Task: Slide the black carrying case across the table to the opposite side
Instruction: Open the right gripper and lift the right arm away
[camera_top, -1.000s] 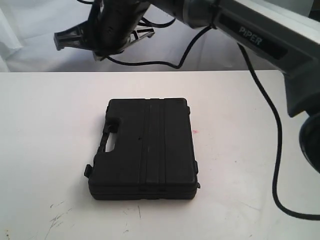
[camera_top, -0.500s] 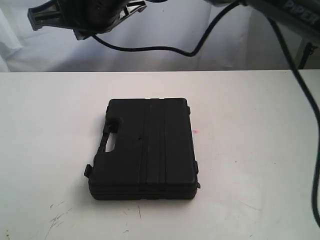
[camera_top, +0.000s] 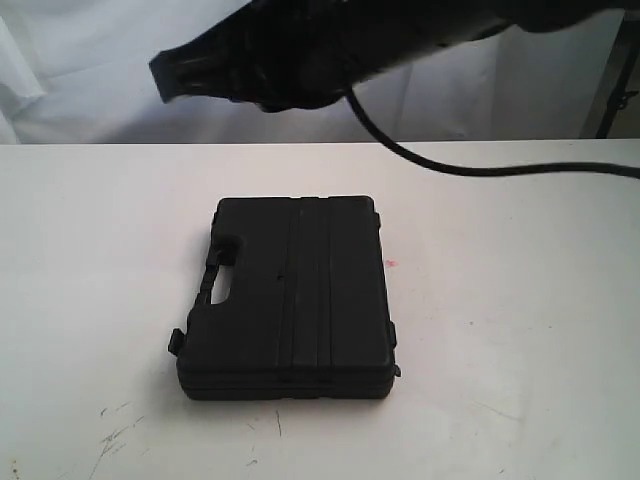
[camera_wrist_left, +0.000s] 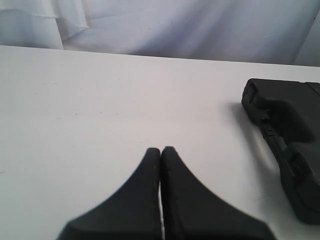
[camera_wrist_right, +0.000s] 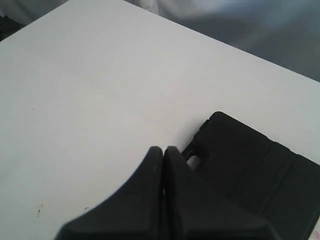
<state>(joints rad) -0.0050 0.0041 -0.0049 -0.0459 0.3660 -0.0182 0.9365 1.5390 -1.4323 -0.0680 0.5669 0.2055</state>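
The black case (camera_top: 290, 300) lies flat in the middle of the white table (camera_top: 500, 220), handle cut-out to the left and ribs running front to back. My right arm reaches across the top of the exterior view, blurred, with its gripper (camera_top: 165, 78) high above the table's far edge and apart from the case. In the right wrist view that gripper (camera_wrist_right: 163, 149) is shut and empty, with the case (camera_wrist_right: 255, 165) beyond it. My left gripper (camera_wrist_left: 160, 150) is also shut and empty over bare table, the case (camera_wrist_left: 287, 145) off to one side. The exterior view does not show the left gripper.
A black cable (camera_top: 480, 165) trails over the far right of the table. A tiny red spot (camera_top: 392, 264) sits just right of the case. Dark scratch marks (camera_top: 115, 435) lie near the front left. White cloth (camera_top: 80, 60) hangs behind the table.
The right arm has swung across the top of the exterior view, and its gripper now sits higher and blurred. The case has not moved.
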